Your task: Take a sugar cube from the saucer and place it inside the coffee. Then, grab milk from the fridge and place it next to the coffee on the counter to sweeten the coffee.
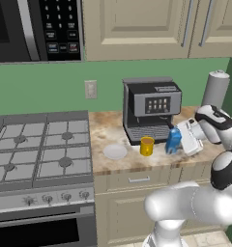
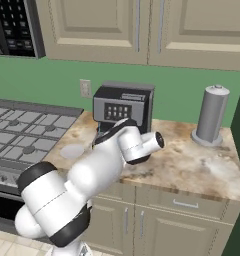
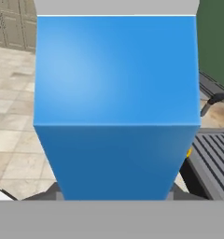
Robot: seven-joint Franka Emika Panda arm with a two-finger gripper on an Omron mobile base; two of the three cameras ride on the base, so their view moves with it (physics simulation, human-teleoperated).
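Note:
The milk (image 1: 174, 140), a blue carton, is low over the counter (image 1: 113, 130) just right of the coffee (image 1: 147, 145), a yellow mug in front of the coffee machine. My gripper (image 1: 178, 139) reaches in from the right and is shut on the carton, which leans slightly. I cannot tell if its base touches the stone. In the hand view the milk (image 3: 116, 107) blocks most of the picture, with a sliver of the yellow mug (image 3: 189, 152) at its right. The white saucer (image 1: 115, 151) lies left of the mug and looks bare. The sugar cube and the fridge are out of view.
A black and grey coffee machine (image 1: 150, 110) stands right behind the mug. A grey paper-towel roll (image 1: 215, 89) is at the back right. The gas stove (image 1: 38, 147) borders the counter on the left. Cream wall cabinets (image 1: 156, 26) hang overhead.

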